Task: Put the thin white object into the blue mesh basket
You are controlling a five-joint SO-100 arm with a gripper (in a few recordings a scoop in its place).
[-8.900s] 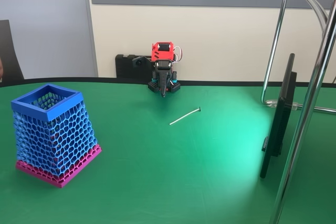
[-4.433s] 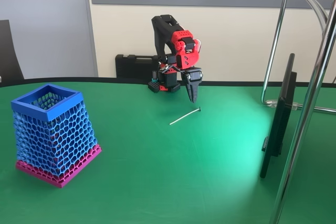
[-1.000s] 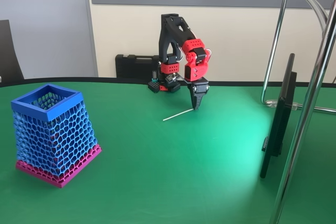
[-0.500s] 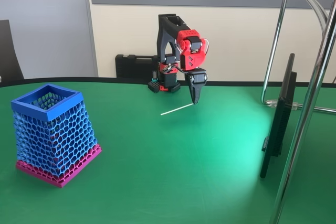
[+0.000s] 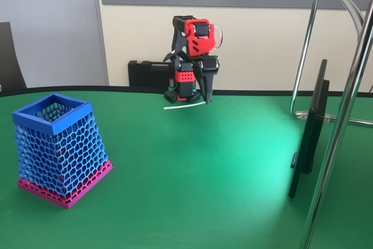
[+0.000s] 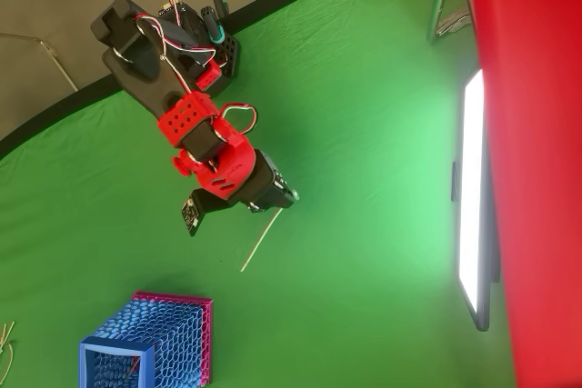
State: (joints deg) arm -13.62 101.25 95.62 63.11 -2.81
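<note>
While pinched shut on one end of the thin white object [image 5: 185, 106], jaws point down from the red and black arm [image 5: 194, 38], well above the green worktop [image 5: 204, 173]. No gap visible between the two dark fingers [image 5: 207, 88] in the fixed view. Gripper [image 5: 206, 101] tip at the stick's right-hand end in that view, the rest of the stick jutting out to the left, almost level, free of any surface. Seen from overhead, gripper [image 6: 276, 209] at the stick's upper end, with the thin white object [image 6: 260, 241] slanting down and to the left across the green, away from the arm's base [image 6: 159, 47] at the upper left. Cannot tell which end carries the knob.

Further out, blue mesh basket [image 5: 57, 148] upright on the worktop at the left of the fixed view, well apart from the stick and nearer the camera, solid blue rim on top, magenta base below, sides flaring wider toward the bottom. Same blue mesh basket [image 6: 150, 343] at the lower left overhead, below the stick's free end and apart from it.

Off to the right, thin dark monitor [image 5: 309, 129] standing edge-on beside chrome stand tubes [image 5: 341, 126]; black case [image 5: 148, 74] against the wall behind the arm.
</note>
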